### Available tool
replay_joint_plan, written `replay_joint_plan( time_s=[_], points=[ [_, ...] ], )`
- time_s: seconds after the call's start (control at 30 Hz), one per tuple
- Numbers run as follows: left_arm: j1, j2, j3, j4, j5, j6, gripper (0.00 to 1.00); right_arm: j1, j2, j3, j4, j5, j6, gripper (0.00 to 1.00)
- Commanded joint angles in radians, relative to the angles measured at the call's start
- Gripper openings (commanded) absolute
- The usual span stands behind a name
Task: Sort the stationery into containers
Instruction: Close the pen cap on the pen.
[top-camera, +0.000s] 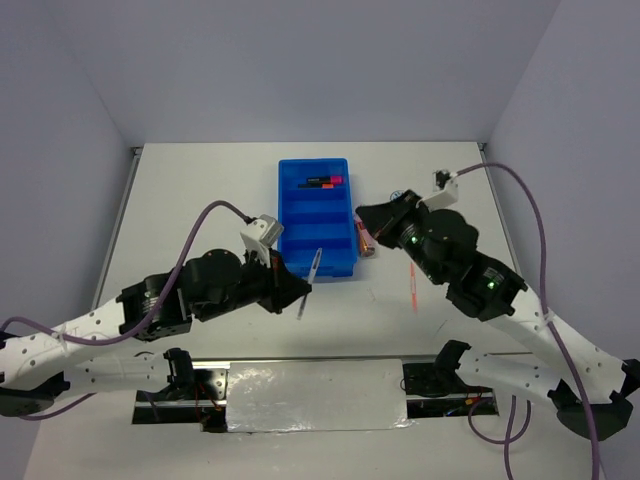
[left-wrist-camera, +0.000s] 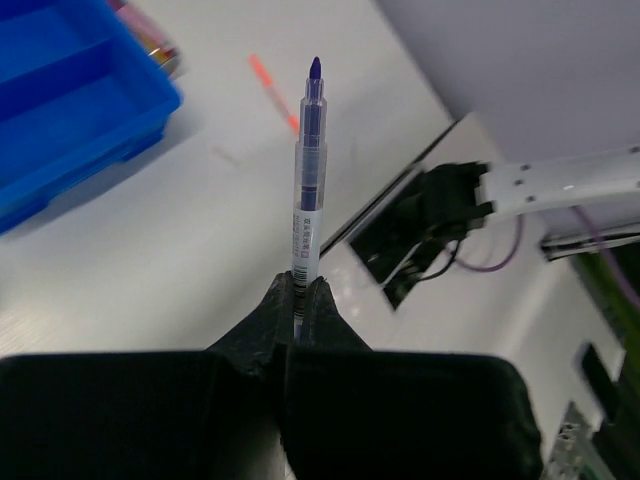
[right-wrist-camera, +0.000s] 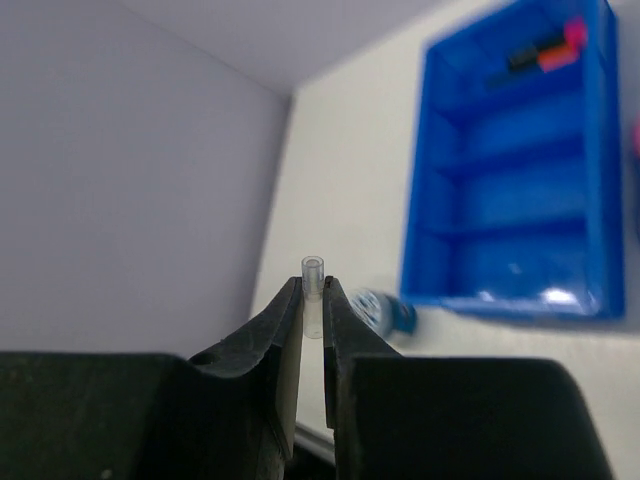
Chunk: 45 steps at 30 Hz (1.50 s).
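Observation:
My left gripper (left-wrist-camera: 300, 285) (top-camera: 305, 288) is shut on a thin clear pen (left-wrist-camera: 309, 170) (top-camera: 316, 262) with blue ink, its bare tip pointing away from the fingers, held above the table just off the middle of the near edge of the blue tray (top-camera: 315, 235) (left-wrist-camera: 60, 110) (right-wrist-camera: 600, 200). My right gripper (right-wrist-camera: 313, 290) (top-camera: 362, 214), beside the tray's right wall, is shut on a small clear cap (right-wrist-camera: 313, 272). Black markers (top-camera: 320, 182) (right-wrist-camera: 545, 55) with pink and orange caps lie in the tray's far compartment.
A pink-copper tube (top-camera: 368, 243) (left-wrist-camera: 150, 35) lies against the tray's right side. An orange pen (top-camera: 413, 290) (left-wrist-camera: 272, 85) rests on the table further right. A blurred blue-white tape roll (right-wrist-camera: 385, 312) sits by the tray's near left corner.

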Motion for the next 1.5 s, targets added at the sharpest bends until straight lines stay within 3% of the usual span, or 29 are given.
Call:
replay_joint_plan(
  time_s=[0.0, 0.17, 0.37, 0.5, 0.73, 1.47],
  points=[
    [0.007, -0.008, -0.056, 0.413, 0.102, -0.021, 0.00, -0.030, 0.026, 0.134, 0.139, -0.079, -0.225, 0.00],
    [0.041, 0.061, -0.081, 0.569, 0.172, -0.061, 0.00, -0.089, 0.050, 0.195, 0.160, -0.171, -0.233, 0.00],
    [0.094, 0.085, -0.124, 0.649, 0.224, -0.100, 0.00, -0.164, 0.007, 0.142, 0.196, -0.331, -0.214, 0.00],
    [0.114, 0.090, -0.142, 0.668, 0.240, -0.104, 0.00, -0.199, 0.003, 0.129, 0.215, -0.489, -0.225, 0.00],
    [0.136, 0.102, -0.155, 0.668, 0.250, -0.101, 0.00, -0.221, 0.004, 0.106, 0.203, -0.589, -0.243, 0.00],
    [0.163, 0.118, -0.164, 0.665, 0.250, -0.112, 0.00, -0.256, 0.004, 0.066, 0.199, -0.658, -0.251, 0.00]
  ],
)
